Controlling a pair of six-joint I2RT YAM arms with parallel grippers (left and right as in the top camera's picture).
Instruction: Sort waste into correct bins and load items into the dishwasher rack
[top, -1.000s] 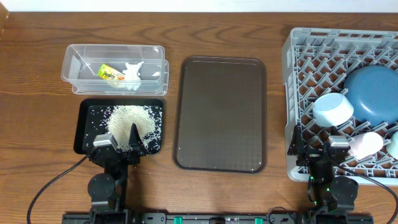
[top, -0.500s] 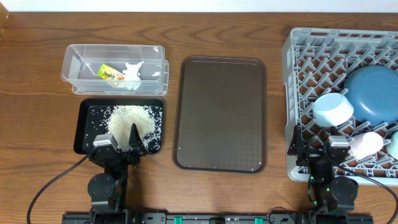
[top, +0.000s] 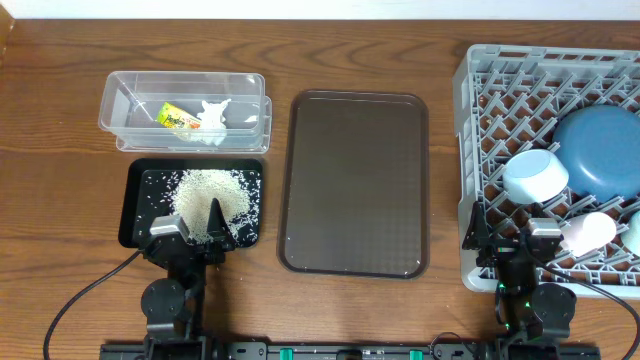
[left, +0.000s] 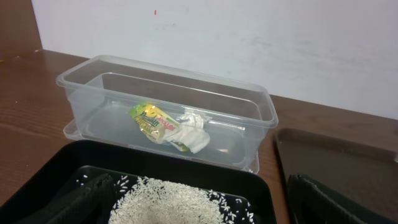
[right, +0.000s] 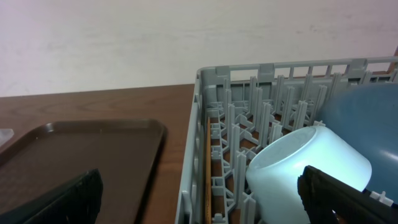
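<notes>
Two arms sit at the near edge of the table in the overhead view. The left gripper (top: 192, 226) hangs with its jaws spread wide over the near end of one black tray (top: 138, 212), holding nothing. One heap of rice (top: 208, 193) lies in that tray. Just behind it stands one clear tub (top: 118, 104) holding one yellow-green wrapper (top: 177, 117) and one crumpled white paper (top: 213, 118), touching each other. One brown tray (top: 353, 185) lies in the middle. One grey rack (top: 468, 150) stands on the right and carries four dishes: one dark-blue plate (top: 600, 150), one light-blue bowl (top: 535, 175), one pink cup (top: 588, 232) and one mint-green bowl (top: 633, 232) at the picture's edge. The right gripper (top: 510, 236) is wide open at the rack's near left corner, gripping nothing.

The left wrist view shows two dark fingers (left: 320, 200) far apart, the rice between them, and the wrapper and paper on the tub's floor.

The right wrist view shows two fingers (right: 348, 199) wide apart. One wooden chopstick (right: 207, 168) lies inside the rack along its left wall. The light-blue bowl rests on its side beside the plate.
</notes>
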